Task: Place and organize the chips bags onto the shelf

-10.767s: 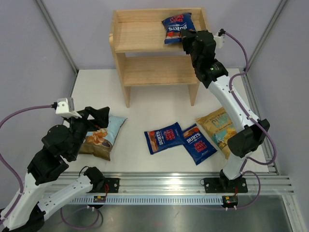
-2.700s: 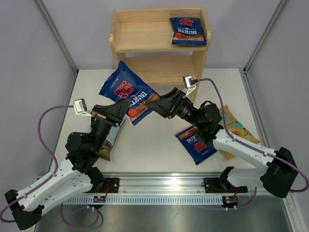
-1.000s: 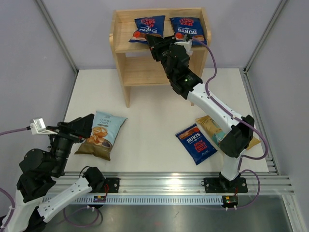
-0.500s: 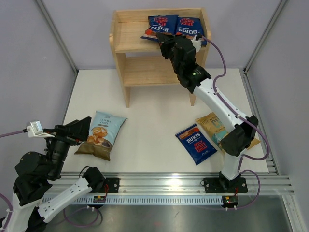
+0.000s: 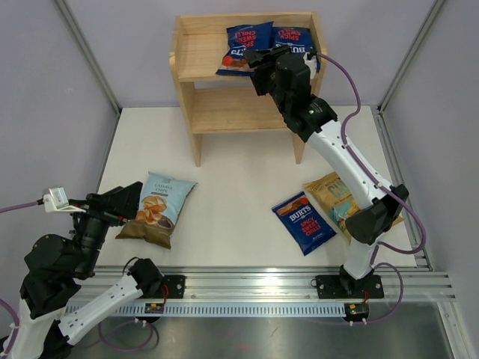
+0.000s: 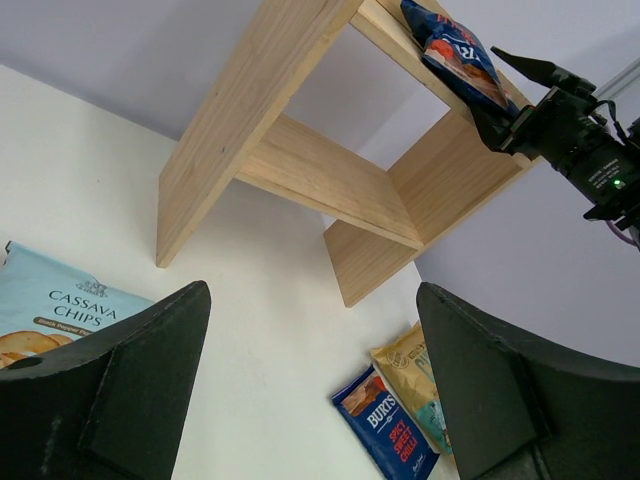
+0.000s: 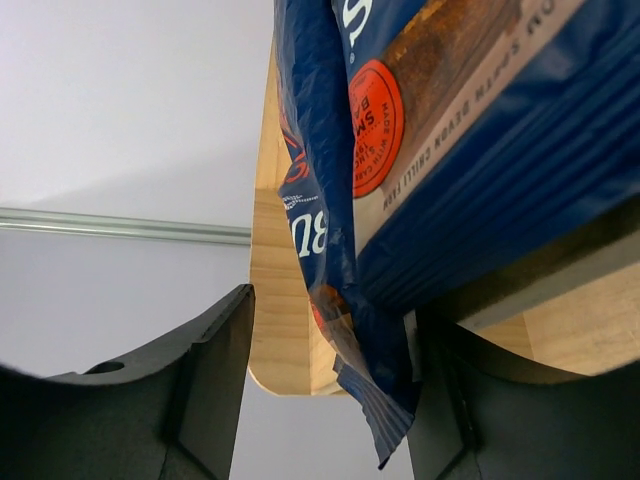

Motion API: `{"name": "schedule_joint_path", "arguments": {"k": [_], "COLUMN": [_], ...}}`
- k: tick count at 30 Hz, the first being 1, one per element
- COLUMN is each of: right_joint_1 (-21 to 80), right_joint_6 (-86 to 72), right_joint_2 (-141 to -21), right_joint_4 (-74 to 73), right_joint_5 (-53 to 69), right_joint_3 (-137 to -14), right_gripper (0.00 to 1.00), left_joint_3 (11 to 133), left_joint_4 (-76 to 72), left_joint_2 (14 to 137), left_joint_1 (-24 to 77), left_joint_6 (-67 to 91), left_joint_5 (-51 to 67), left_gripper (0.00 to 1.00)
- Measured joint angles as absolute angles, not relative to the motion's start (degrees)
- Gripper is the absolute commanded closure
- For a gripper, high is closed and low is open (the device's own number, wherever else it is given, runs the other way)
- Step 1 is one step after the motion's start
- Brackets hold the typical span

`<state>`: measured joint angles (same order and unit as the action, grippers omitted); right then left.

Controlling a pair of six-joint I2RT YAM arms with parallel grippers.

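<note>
Left pincer [image 6: 310, 300] spread wide above pale bag [image 5: 156, 208], well in front of shelf [image 5: 224, 105]; loose blue bag [image 5: 303, 222] and tan bag [image 5: 334, 196] on table [image 5: 232, 172], front-right of shelf; shelf top holds overhanging blue bag [image 5: 243, 41] beside corner blue bag [image 5: 293, 37]; right pincer [image 7: 330, 300] apart around the overhanging corner; close on it, shift the bag further onto the shelf.

A: What's the shelf [image 5: 224, 56] made of?
B: Bare pale wood, grain showing, matt all over
A: And the blue bag [image 5: 245, 43] on its top tier?
B: Glossy plastic film, creased and crinkly. The pale bag [image 5: 159, 208] in front of the shelf looks duller, closer to matt paper
A: The table [image 5: 224, 164] under the shelf?
B: Smooth, white, matt
A: The rail [image 5: 262, 288] farthest from the shelf?
B: Ribbed bare metal with a dull silver sheen. The right arm [image 5: 340, 149] is smooth plastic, white shells and black joints, no shine
</note>
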<state>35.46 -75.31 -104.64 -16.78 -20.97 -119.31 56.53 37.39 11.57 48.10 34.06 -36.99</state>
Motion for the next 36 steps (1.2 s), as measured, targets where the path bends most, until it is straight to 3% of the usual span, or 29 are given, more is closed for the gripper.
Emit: {"name": "schedule_joint_path", "arguments": {"k": [5,8,11,17,24,36], "right_joint_1": [35.33,35.05,34.74,34.28,32.67,27.07], "right_joint_6": [-75.44,-75.50,-75.64,-75.88,-75.92,-75.99], "right_joint_2": [-101.89,-99.70,-97.76,-96.75,-98.19,-104.97], "right_joint_4": [-19.16,-19.94,-20.38,-20.69,-22.85,-26.50], "right_joint_5": [-19.84,-19.33,-18.83,-17.93,-15.55,-8.62], "right_joint_3": [-117.19,-114.93,-111.98,-110.34,-114.58,-124.95], "right_gripper": [0.38,0.49,0.67,0.80,0.85,0.85], "left_joint_3": [56.62,56.66,56.66,56.66,56.66,56.66], "left_joint_4": [37.85,37.85,37.87,37.87,37.85,37.85], "left_joint_2": [11.68,11.70,11.70,11.73,11.73,11.73], "left_joint_1": [48.10,48.10,48.10,48.10,48.10,48.10], "left_joint_6": [34.06,34.06,34.09,34.13,34.15,34.11], "left_joint_5": [-36.84,-36.75,-36.62,-36.21,-35.99,-36.01], "left_gripper": [0.14,0.15,0.15,0.15,0.15,0.15]}}
